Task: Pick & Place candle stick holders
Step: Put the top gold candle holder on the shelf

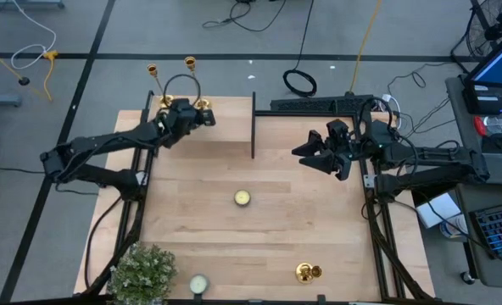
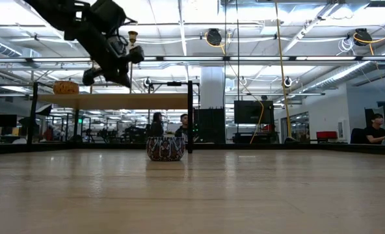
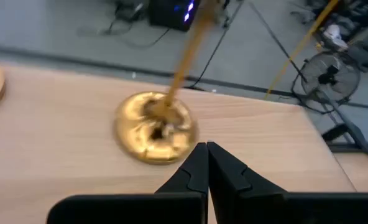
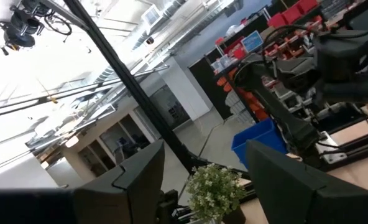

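Two gold candle stick holders [image 1: 202, 103] [image 1: 166, 102] stand on their round bases at the table's far left. A third one [image 1: 308, 272] sits near the front edge at the right. My left gripper [image 1: 207, 117] is shut and holds nothing. It hangs above the table [image 2: 114, 65], right beside the nearer holder. In the left wrist view its fingertips [image 3: 207, 152] point down toward the rim of that holder's base [image 3: 154, 127], whose stem rises away. My right gripper [image 1: 319, 158] waits raised over the table's right side, open [image 4: 202, 180].
A tealight [image 1: 242, 197] lies at mid table and another [image 1: 199, 284] at the front edge beside a small plant [image 1: 145, 271]. A black upright divider [image 1: 253, 125] stands at the far middle. People sit in the room beyond the table.
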